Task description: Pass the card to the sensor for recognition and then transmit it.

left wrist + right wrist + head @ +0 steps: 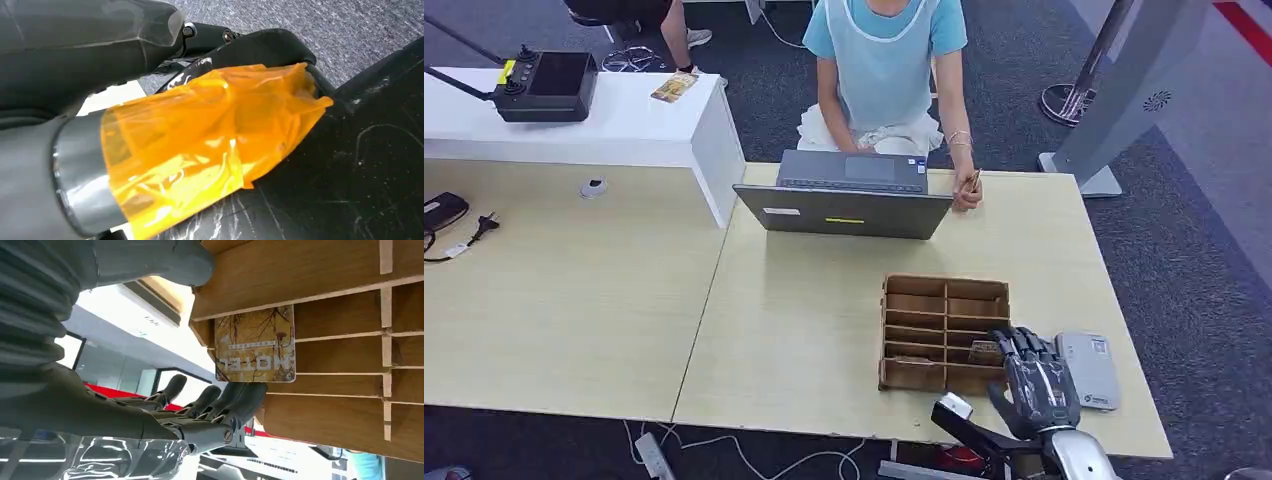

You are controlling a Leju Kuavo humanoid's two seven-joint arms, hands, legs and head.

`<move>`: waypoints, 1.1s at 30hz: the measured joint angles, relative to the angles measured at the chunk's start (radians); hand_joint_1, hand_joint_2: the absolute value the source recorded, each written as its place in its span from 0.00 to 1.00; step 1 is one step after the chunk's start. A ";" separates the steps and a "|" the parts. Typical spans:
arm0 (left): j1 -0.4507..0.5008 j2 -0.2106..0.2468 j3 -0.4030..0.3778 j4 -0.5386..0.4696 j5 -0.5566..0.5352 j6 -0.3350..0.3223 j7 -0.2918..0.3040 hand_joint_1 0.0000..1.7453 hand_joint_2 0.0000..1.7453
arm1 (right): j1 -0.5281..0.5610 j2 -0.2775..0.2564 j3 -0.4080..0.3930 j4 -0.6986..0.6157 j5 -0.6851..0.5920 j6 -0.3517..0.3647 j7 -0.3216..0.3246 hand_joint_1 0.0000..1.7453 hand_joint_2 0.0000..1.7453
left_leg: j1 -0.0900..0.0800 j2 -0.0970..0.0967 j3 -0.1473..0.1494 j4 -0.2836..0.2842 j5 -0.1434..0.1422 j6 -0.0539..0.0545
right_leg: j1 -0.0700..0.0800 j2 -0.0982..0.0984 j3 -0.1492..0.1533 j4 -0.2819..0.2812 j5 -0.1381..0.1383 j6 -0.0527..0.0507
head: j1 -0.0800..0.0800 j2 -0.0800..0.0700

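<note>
Card [255,343]: gold-brown, branch-patterned, white lettering. Slotted rack [944,330]: brown wood. Sensor [1090,370], at 3 o'clock: grey. Table [804,330]: pale wood.

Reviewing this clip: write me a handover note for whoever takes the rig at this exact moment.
Right hand: over the wooden card rack, fingertips at the edge of the card standing in a slot; a closed grip cannot be told.
Left hand: hangs low beside the robot's body; state unclear.
Sensor: on the table right of the rack.
Done: reach to the card.
Left: grip, lift out, present to sensor, pass on.
</note>
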 joint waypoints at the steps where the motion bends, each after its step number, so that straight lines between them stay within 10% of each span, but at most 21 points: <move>1: 0.000 0.000 0.000 0.000 0.000 0.000 0.000 0.00 0.00 | 0.000 0.000 0.000 0.000 0.000 0.000 0.001 0.42 1.00 | 0.000 0.000 0.000 0.000 0.000 0.000 | 0.000 0.000 0.000 0.000 0.000 0.000 | 0.000 0.000; 14: 0.000 0.000 0.000 0.000 0.000 0.002 0.000 0.00 0.00 | 0.003 0.000 -0.009 -0.012 0.003 -0.002 0.010 0.80 1.00 | 0.000 0.000 0.000 0.000 0.000 0.000 | 0.000 0.000 0.000 0.000 0.000 0.000 | 0.000 0.000; 33: 0.000 0.000 0.000 0.000 0.000 0.003 0.000 0.00 0.00 | 0.006 0.002 -0.031 -0.026 0.006 -0.012 0.011 0.81 1.00 | 0.000 0.000 0.000 0.000 0.000 0.000 | 0.000 0.000 0.001 0.000 0.000 0.000 | 0.000 0.000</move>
